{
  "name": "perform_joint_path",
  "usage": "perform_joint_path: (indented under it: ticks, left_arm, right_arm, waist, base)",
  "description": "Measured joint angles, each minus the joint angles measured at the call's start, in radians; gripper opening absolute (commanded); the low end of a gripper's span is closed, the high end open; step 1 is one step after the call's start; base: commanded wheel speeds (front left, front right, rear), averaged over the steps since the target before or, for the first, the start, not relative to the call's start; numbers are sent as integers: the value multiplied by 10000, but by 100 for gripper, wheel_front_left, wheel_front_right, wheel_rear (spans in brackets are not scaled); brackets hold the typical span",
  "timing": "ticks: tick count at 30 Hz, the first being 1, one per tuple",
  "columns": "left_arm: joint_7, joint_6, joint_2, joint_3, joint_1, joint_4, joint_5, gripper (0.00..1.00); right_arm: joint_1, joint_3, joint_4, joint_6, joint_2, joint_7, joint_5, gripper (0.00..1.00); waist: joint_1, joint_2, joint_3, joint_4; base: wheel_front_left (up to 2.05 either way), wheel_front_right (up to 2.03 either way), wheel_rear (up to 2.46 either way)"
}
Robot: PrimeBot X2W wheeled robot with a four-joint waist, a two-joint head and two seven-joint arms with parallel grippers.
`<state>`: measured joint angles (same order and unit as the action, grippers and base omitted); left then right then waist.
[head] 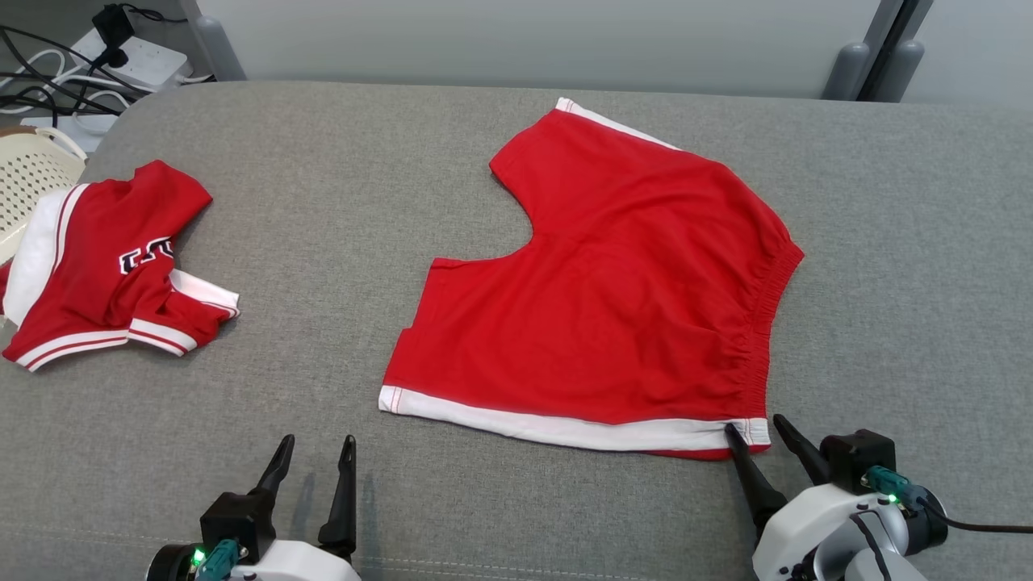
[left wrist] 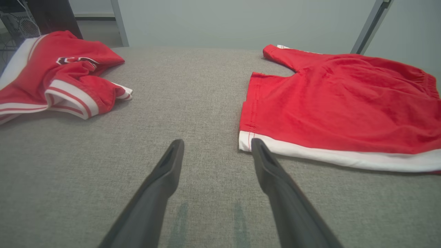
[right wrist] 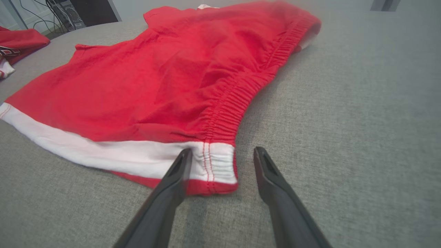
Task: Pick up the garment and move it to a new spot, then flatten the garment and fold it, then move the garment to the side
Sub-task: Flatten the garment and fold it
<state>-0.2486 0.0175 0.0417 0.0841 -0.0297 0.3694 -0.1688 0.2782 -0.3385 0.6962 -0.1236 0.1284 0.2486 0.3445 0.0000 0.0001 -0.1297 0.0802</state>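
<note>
Garment: red cotton shorts with a white side band and a gathered elastic waistband (head: 613,307) lie spread flat right of the middle of the grey woven-fabric surface (head: 323,145), their white band towards its near edge.
Right gripper (head: 754,424): fingers spread, straddling the shorts' near waistband corner; one tip lies on the white band, the other on bare surface. Nothing is pinched yet.
Left gripper (head: 317,440): fingers spread and empty, low over the surface just beside the shorts' near leg corner.
Risk, shallow bite: so little cloth sits between the right fingers that the corner could slip out.
Risk, single layer: catching only the top layer would let the shorts open and crumple.
Risk, uneven lift: raising one corner alone would likely drag and wrinkle the flat cloth.
Writing: the crumpled red-and-white striped jersey (head: 105,266) at the left edge bears black-and-white block lettering (head: 147,254), folded over and unreadable. No label shows on the shorts.
</note>
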Motion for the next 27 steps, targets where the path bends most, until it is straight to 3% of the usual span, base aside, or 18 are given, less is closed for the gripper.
perform_joint_path:
  ticks: [2, 4, 5, 6, 7, 11, 27]
  left_arm:
    - [0, -2, 0, 40, -7, 2, -44, 100]
    - [0, -2, 0, 92, -47, 13, -82, 100]
    - [0, -2, 0, 111, -84, 17, -82, 100]
    - [0, -2, -2, 119, -132, 23, -84, 100]
    - [0, -2, -2, 132, -188, 38, -86, 100]
    - [0, 4, -2, 174, -281, 117, -138, 100]
    - [0, 731, -10, 176, -1181, 1827, -1131, 100]
  right_arm:
    - [72, -121, 4, 0, 4, 0, 98, 49]
    - [122, -240, -10, 0, 17, 0, 180, 31]
    - [150, -290, -15, 0, 19, 0, 186, 6]
    - [172, -334, -25, 0, 27, 0, 201, 6]
    - [193, -383, -33, 0, 40, 0, 240, 0]
    - [200, -587, -94, 0, 146, 0, 378, 0]
    - [208, -1973, -694, 0, 640, 0, 1179, 0]
  waist:
    - [0, 0, -61, -12]
    - [0, 0, -108, -39]
    - [0, 0, -128, -60]
    - [0, 0, -144, -81]
    - [0, -1, -158, -103]
    - [0, -1, -181, -176]
    - [0, 0, -403, -1130]
  base:
    - [0, 0, 0]
    - [0, 0, 0]
    - [0, 0, 0]
    - [0, 0, 0]
    - [0, 0, 0]
    - [0, 0, 0]
    - [0, 0, 0]
